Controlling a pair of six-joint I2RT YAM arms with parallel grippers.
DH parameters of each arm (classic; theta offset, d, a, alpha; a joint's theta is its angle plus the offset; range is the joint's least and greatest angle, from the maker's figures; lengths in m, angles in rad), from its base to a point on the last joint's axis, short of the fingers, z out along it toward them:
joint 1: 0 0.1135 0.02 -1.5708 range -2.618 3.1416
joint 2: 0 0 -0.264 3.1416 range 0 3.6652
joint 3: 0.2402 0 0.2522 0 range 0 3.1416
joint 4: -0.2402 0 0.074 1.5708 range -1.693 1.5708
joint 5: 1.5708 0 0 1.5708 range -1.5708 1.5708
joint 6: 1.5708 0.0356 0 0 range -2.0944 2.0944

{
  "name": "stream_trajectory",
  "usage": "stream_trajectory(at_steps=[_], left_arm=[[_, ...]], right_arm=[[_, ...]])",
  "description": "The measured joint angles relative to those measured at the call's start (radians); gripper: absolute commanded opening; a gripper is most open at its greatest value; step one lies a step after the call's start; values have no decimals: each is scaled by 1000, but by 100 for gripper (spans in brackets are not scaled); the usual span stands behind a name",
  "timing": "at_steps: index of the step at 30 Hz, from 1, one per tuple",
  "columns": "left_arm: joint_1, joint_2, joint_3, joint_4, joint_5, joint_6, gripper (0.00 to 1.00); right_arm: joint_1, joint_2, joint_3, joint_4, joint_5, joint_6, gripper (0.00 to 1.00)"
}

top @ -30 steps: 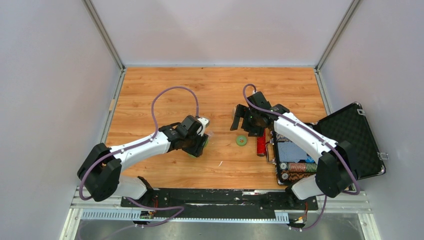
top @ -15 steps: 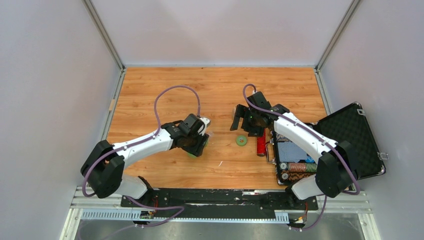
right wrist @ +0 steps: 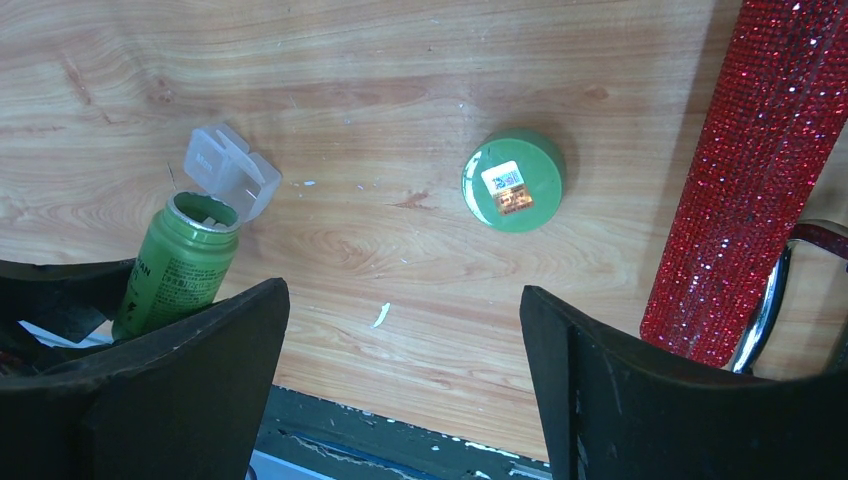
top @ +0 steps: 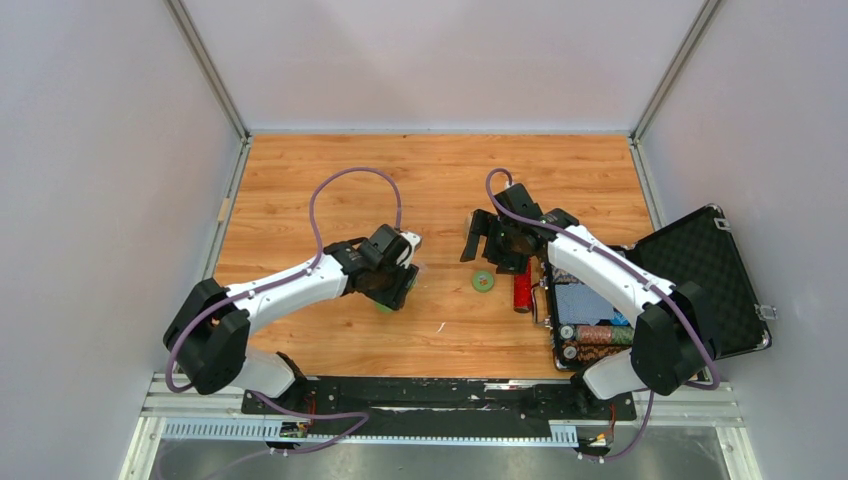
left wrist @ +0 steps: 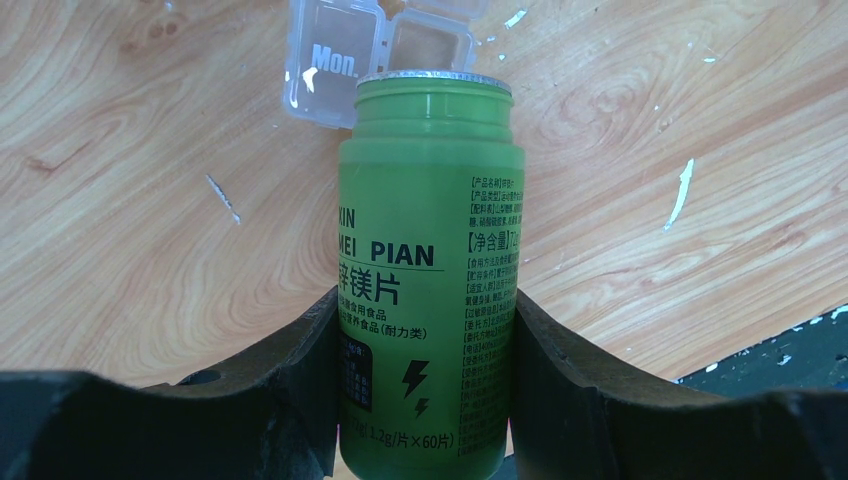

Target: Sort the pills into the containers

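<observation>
My left gripper (left wrist: 425,340) is shut on an open green bottle (left wrist: 430,250), tilted with its mouth at the edge of the tiny clear pill box (left wrist: 330,60) marked "Mon.", whose lid stands open. In the right wrist view the bottle (right wrist: 180,262) leans toward the box (right wrist: 228,172). In the top view my left gripper (top: 392,285) sits left of centre, and the bottle's green base (top: 384,306) shows under it. My right gripper (top: 484,245) is open and empty, above the bottle's green cap (top: 483,282), which also shows in the right wrist view (right wrist: 513,181). Pale pills show inside the bottle's mouth.
A red glitter tube (top: 521,290) lies right of the cap, also in the right wrist view (right wrist: 745,180). An open black case (top: 700,265) with poker chips sits at the right edge. White flecks lie on the wood. The table's dark front edge (right wrist: 400,435) is near.
My left gripper with the bottle has barely moved. The right arm has not moved.
</observation>
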Motion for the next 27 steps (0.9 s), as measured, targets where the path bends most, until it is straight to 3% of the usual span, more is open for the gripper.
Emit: stream_trajectory(at_steps=[27], left_arm=[[0, 44, 53, -48, -26, 0, 0]], right_arm=[[-9, 0, -19, 5, 0, 0, 89]])
